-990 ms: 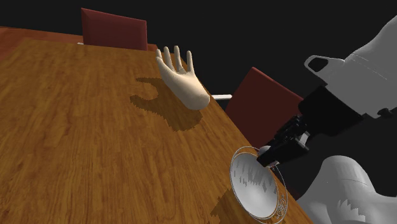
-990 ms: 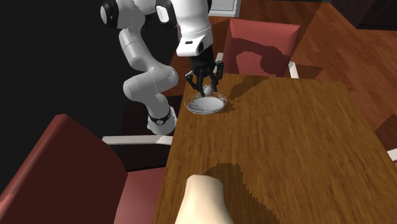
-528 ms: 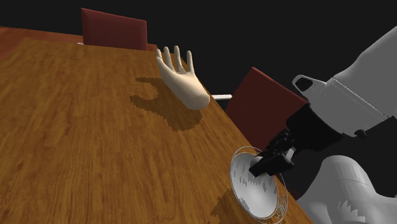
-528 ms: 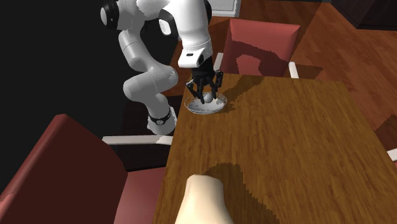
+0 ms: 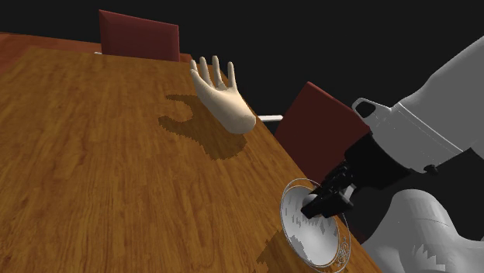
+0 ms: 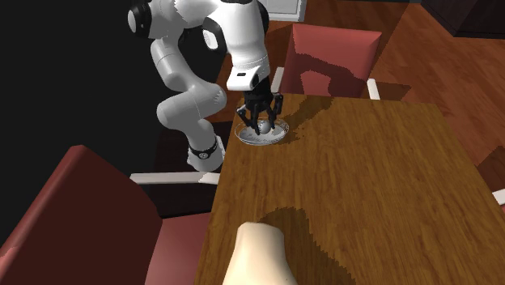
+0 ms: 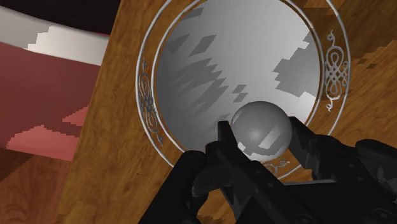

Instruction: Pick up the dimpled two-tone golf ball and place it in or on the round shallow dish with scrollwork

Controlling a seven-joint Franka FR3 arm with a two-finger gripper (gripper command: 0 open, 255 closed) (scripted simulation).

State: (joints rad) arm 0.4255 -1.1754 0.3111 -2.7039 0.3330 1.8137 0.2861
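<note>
Gripper (image 7: 259, 139) low over the dish (image 7: 147, 95), fingers pinching the ball (image 7: 262, 119) between them (it renders plain grey here), just inside the scrollwork rim. Whether ball meets dish, I cannot tell. The dish sits at a corner of the wooden table (image 5: 116, 155), hard by the edge nearest the arm. Farther along that edge stands a pale model hand (image 5: 221, 97), fingers up. Dark red chairs (image 6: 332, 61) stand round the table. There is wooden floor (image 6: 453, 73) beyond in the second exterior view, and a black area behind the table in the shoulder view.
</note>
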